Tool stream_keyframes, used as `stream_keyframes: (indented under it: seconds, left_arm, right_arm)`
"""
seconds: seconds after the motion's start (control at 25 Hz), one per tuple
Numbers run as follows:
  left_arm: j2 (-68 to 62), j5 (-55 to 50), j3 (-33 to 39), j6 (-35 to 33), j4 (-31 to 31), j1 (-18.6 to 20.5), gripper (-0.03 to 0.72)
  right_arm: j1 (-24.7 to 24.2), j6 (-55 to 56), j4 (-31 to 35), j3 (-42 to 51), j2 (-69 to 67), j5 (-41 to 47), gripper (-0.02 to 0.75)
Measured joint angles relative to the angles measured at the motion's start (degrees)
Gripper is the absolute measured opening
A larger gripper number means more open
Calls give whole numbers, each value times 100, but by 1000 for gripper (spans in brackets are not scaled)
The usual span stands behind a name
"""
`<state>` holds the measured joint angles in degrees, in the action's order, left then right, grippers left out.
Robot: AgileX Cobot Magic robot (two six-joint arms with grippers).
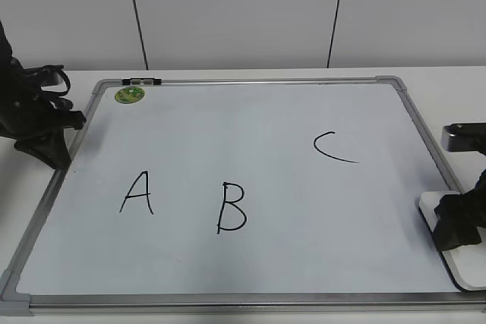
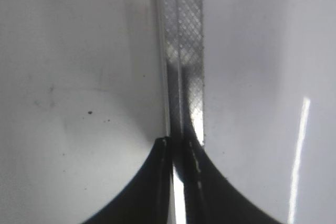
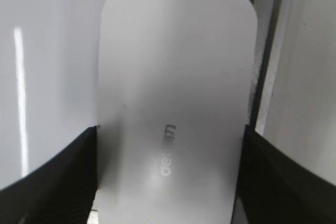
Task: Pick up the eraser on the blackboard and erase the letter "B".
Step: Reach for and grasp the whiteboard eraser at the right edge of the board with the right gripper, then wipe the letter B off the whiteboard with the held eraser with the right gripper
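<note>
Smooth white rounded-rectangle eraser (image 3: 173,103) at the blackboard's (image 1: 250,134) right edge, between the right gripper's (image 3: 168,177) wide-spread black fingers; contact unclear; left gripper (image 2: 178,182) closed, empty, over metal frame; thin-stroked letter "B" (image 1: 231,207) intact.

The exterior view looks down at a slant across the whole blackboard (image 1: 250,149) from its near edge toward the wall. The left wrist view peers straight down, very close, on the board's metal frame (image 2: 184,51). The right wrist view hangs equally close over the eraser (image 3: 173,103), which the exterior view shows at its right edge.
</note>
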<state>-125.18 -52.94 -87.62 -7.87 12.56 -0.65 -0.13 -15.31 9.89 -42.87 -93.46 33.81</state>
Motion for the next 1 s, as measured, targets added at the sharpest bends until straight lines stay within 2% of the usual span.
stream_keyframes:
  seconds: [0.16,0.64,0.76,1.0]
  left_arm:
    - [0,0,0,0,0,0,27]
    - [0,0,0,0,10,0,27]
    - [0,-4,0,0,10,0,27]
    - [0,-13,-9,0,21,0,27]
  right_arm:
    - [0,0,0,-65,-13,74,545]
    - [81,0,21,-1157,240,1484,543]
    - [420,0,-9,-1480,240,1719,543]
    - [1507,55,-14,-2029,240,1805,543]
